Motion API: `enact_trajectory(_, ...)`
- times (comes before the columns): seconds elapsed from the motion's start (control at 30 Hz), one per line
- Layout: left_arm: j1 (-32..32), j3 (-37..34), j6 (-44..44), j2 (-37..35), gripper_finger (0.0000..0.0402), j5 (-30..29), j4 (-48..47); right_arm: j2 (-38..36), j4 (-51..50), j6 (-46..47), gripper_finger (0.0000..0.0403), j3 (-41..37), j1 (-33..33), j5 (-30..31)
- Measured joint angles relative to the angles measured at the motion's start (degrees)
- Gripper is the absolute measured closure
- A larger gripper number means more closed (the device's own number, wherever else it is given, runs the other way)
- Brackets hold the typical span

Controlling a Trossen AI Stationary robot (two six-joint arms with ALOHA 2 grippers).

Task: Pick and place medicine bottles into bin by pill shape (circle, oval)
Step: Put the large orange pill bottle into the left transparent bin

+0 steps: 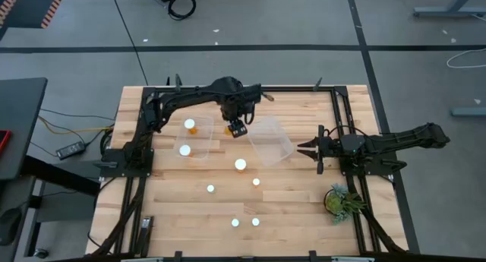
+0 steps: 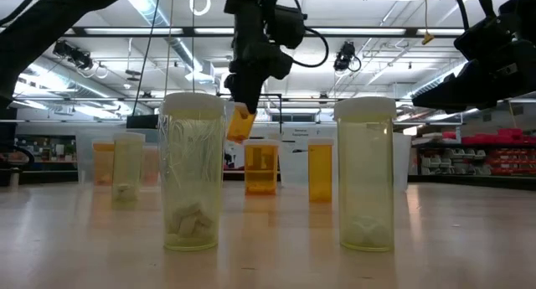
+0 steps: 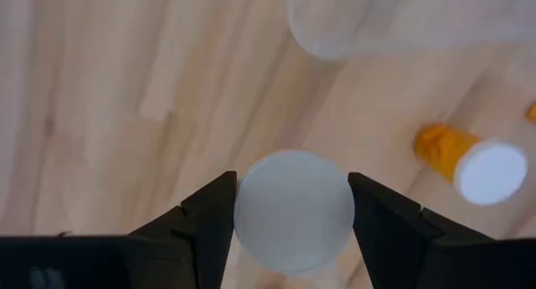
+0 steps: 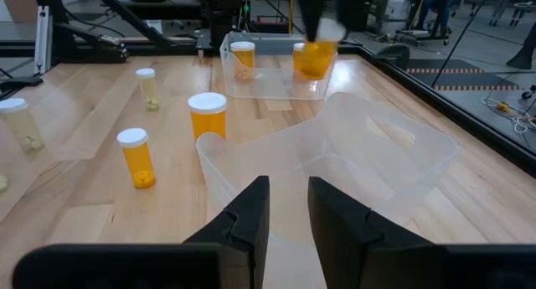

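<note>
My left gripper [image 1: 237, 127] hangs over the table's far middle, between two clear bins, shut on an orange medicine bottle [image 2: 241, 124] with a white cap. The left bin [image 1: 199, 152] holds two white-capped bottles [image 1: 188, 125]. The right bin [image 1: 271, 139] shows nothing inside. Several more bottles stand upright on their bases on the table, among them a larger one [image 1: 240, 165] and a pair near the front [image 1: 245, 222]. My right gripper [image 1: 304, 148] waits beside the right bin, empty, its fingers a narrow gap apart [image 4: 289, 209]. My left gripper pinches the bottle's white cap [image 3: 293, 209] between its two fingers, one on each side of the cap's rim. The fingers come from above, pointing down. The orange body [image 2: 241, 124] hangs tilted below the fingers, lifted clear of the table.
A small green plant [image 1: 339, 201] stands at the table's right front. A black frame [image 1: 334, 95] runs around the table's edges. In the left wrist view a bin corner [image 3: 377, 21] and an orange bottle [image 3: 469, 159] lie below the gripper.
</note>
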State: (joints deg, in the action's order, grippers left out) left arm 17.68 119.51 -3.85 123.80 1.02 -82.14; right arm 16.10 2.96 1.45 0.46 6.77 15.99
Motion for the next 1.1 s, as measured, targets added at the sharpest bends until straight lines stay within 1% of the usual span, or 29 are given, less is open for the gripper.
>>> enact_trajectory(0.13,-2.81,-0.03,-0.22,-0.01,0.0186,-1.45,-3.98,-0.01,0.00,0.00,0.0311,0.01,0.01,0.00)
enact_trajectory(0.27,-5.04,-0.03,-1.59,-0.01,0.0184,-6.50,-7.77,-0.02,0.00,0.00,0.0311,-0.01,-0.01,0.00)
enact_trajectory(0.33,-5.54,-0.03,-2.05,-0.01,0.0186,-8.75,-8.02,-0.01,0.00,0.00,0.0311,0.00,0.01,0.00)
enact_trajectory(0.63,-5.95,-0.03,-3.00,-1.45,0.0182,-10.57,-7.90,-0.02,0.00,0.00,0.0311,0.00,-0.01,0.00)
enact_trajectory(0.87,-5.95,-0.29,-3.64,-3.80,0.0188,-12.03,-7.88,0.00,0.00,0.00,0.0311,0.00,0.01,0.00)
enact_trajectory(0.97,-6.03,-2.33,-4.53,-5.52,0.0186,-13.31,-7.81,-0.02,0.00,0.00,0.0311,0.01,0.01,0.00)
enact_trajectory(1.1,-6.19,-9.41,-6.15,-9.07,0.0182,-14.86,-7.81,-0.02,0.00,0.00,0.0311,0.01,-0.01,0.00)
